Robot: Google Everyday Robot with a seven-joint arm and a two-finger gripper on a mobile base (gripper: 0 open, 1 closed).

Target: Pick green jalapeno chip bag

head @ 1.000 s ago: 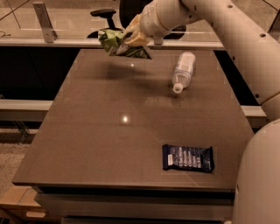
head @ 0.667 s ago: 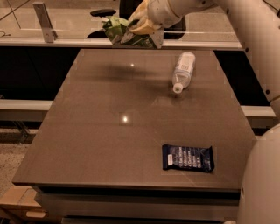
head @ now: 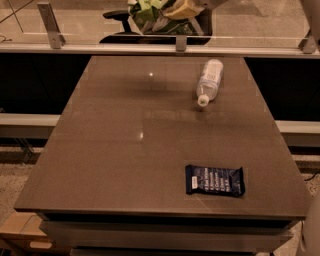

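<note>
The green jalapeno chip bag (head: 150, 17) is a crumpled green foil bag with pale patches. It hangs high above the far edge of the table, at the top of the camera view. My gripper (head: 175, 11) is shut on the bag from the right, and its tan fingers (head: 184, 9) press into the foil. The bag's top and most of my arm are cut off by the upper edge of the view.
A clear plastic bottle (head: 209, 80) lies on its side on the far right part of the brown table (head: 125, 150). A flat dark blue packet (head: 215, 180) lies near the front right. A glass railing (head: 165, 42) runs behind the table, with an office chair (head: 117, 15) beyond.
My gripper has lifted the green bag higher and a little to the right, from above the table's far left part to the top edge of the view. The bottle and packet have not moved.
</note>
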